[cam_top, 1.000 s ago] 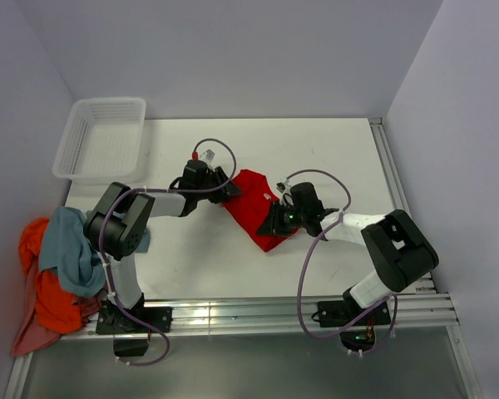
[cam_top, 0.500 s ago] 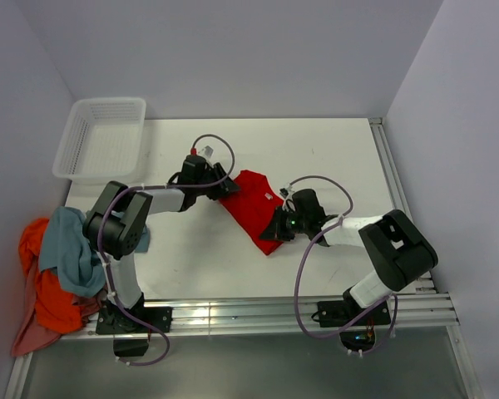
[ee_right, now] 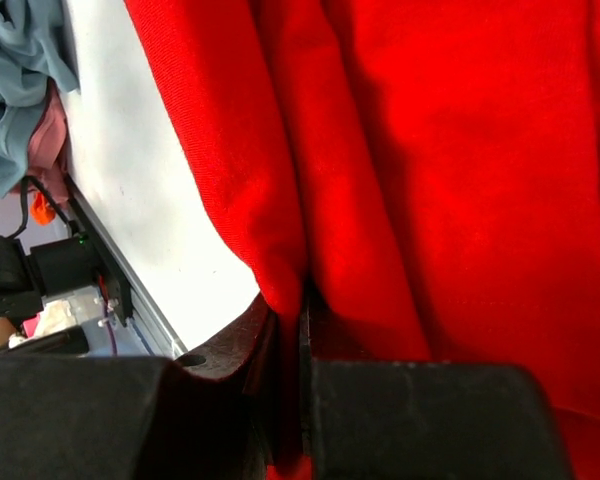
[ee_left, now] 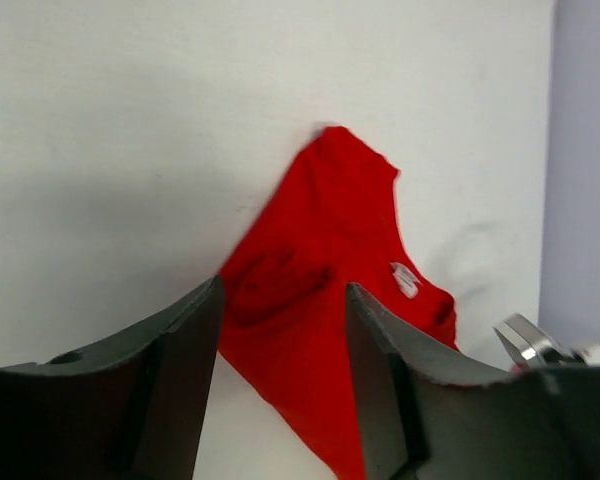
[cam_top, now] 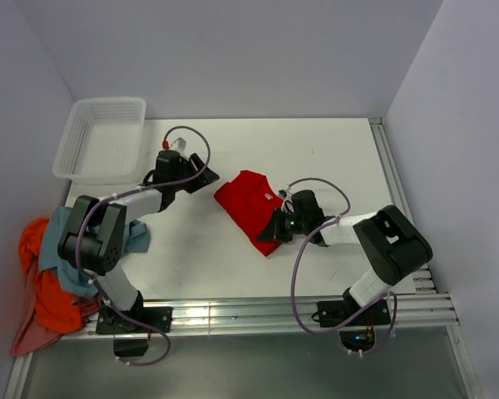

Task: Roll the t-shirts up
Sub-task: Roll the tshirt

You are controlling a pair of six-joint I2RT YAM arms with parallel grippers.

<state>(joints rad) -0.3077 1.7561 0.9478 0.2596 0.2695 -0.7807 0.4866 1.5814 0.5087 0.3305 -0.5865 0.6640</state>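
A bright red t-shirt (cam_top: pixel 248 202) lies bunched at the table's middle, its white neck label (cam_top: pixel 276 197) facing right. My right gripper (cam_top: pixel 274 232) is shut on a fold of its near edge; the right wrist view shows the red cloth (ee_right: pixel 460 150) pinched between the fingers (ee_right: pixel 230 350). My left gripper (cam_top: pixel 203 178) hangs open to the left of the shirt, apart from it. In the left wrist view the shirt (ee_left: pixel 330 230) lies beyond the empty fingers (ee_left: pixel 180 360). Grey-blue (cam_top: pixel 66 241), orange (cam_top: pixel 46 291) and pale pink (cam_top: pixel 25 339) t-shirts hang piled over the table's left edge.
A white perforated basket (cam_top: pixel 108 101) stands at the back left corner. Metal rails run along the right edge (cam_top: pixel 391 166) and the front edge (cam_top: pixel 258 312). Walls close in the back and both sides.
My left gripper has let go of the red shirt, opened wider and drawn back to the left. The right gripper has closed on the shirt's near edge and stays there.
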